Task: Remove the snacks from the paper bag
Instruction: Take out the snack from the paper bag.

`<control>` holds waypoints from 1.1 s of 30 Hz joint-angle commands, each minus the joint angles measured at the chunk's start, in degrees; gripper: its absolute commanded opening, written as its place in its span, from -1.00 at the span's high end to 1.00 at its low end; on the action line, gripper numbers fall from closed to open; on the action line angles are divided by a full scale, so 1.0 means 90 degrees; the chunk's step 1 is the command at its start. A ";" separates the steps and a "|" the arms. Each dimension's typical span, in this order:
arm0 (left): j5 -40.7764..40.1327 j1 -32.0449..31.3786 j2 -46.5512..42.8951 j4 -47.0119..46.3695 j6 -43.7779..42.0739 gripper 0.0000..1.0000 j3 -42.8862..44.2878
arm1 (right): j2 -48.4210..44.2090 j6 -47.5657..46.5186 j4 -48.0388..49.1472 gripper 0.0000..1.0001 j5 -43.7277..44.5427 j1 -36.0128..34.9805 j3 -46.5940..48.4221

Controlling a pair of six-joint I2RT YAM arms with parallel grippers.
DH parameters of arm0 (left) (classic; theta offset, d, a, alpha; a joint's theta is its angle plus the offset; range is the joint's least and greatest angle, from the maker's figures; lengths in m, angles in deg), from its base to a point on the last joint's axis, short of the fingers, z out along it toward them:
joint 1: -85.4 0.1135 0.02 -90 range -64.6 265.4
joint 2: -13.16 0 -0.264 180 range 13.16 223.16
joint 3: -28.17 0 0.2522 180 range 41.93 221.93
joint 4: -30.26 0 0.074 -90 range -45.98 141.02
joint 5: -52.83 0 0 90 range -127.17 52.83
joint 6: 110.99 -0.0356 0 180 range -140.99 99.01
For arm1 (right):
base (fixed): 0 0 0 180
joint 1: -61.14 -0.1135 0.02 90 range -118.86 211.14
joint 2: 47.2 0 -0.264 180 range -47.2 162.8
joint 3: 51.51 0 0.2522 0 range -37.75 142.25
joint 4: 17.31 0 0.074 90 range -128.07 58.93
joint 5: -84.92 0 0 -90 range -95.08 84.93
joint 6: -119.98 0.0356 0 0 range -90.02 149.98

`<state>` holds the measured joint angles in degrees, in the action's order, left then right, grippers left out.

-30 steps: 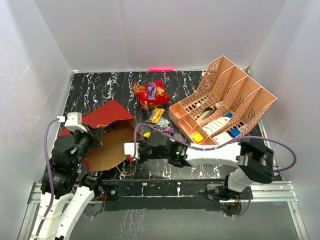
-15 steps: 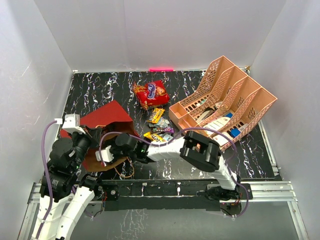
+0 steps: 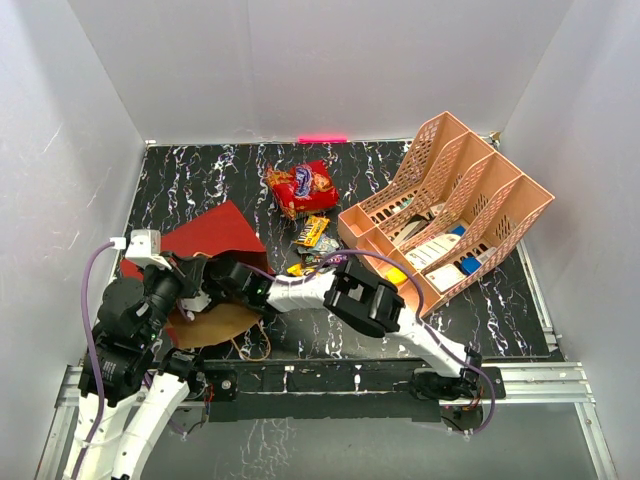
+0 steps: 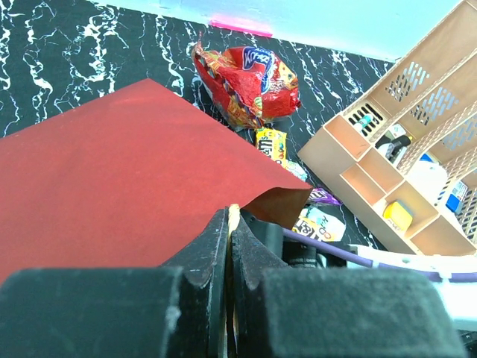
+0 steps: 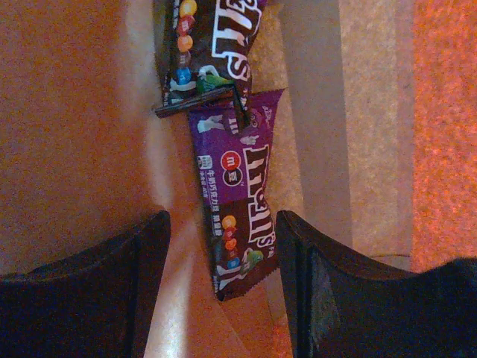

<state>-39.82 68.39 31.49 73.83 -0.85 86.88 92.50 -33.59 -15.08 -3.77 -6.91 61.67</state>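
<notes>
The handle of the paper bag (image 4: pixel 112 164) is pinched between the closed fingers of the left gripper (image 4: pixel 228 246), evidently to hold its mouth up. Inside, a purple candy packet (image 5: pixel 235 216) lies between the spread fingers of the right gripper (image 5: pixel 222 250), not yet gripped.

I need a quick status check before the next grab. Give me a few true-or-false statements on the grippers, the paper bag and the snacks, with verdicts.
1. The left gripper is pinching the handle of the paper bag. True.
2. The right gripper is shut on the purple candy packet. False: its fingers are open, one on each side of the packet.
3. A brown packet lies inside the bag, just beyond the purple one. True.
4. The chip bag is inside the paper bag. False: it lies out on the table, beyond the bag.
</notes>
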 commanded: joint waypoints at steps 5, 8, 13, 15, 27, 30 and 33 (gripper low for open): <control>0.0185 -0.0101 0.0033 -0.0216 -0.0034 1.00 0.0025 | 0.0782 -0.0406 -0.0076 -0.25 0.0388 0.0269 0.1216; 0.0266 -0.0121 0.0043 -0.0232 -0.0040 1.00 0.0019 | 0.1087 -0.0467 -0.0157 -0.25 0.0486 0.0354 0.1667; 0.0302 -0.0154 0.0102 -0.0222 -0.0060 1.00 0.0030 | 0.1563 -0.0560 -0.0198 -0.14 0.0499 0.0467 0.2278; 0.0274 -0.0175 0.0109 -0.0202 -0.0060 1.00 0.0042 | 0.1707 -0.0554 -0.0233 -0.04 0.0490 0.0490 0.2518; -0.0110 -0.0257 0.0236 -0.0025 -0.0022 1.00 0.0097 | 0.1184 0.0378 -0.0241 0.80 0.0413 0.0486 0.2108; -0.0338 -0.0258 0.0246 0.0076 0.0036 1.00 0.0126 | 0.0809 0.0603 -0.0087 0.85 0.0590 0.0483 0.1704; -0.0609 -0.0258 0.0306 0.0169 0.0071 1.00 0.0147 | 0.0388 0.0927 0.0112 0.85 0.0842 0.0489 0.1185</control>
<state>-41.29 66.36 33.52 74.88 -0.76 86.90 103.62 -30.73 -17.01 0.42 -2.86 76.92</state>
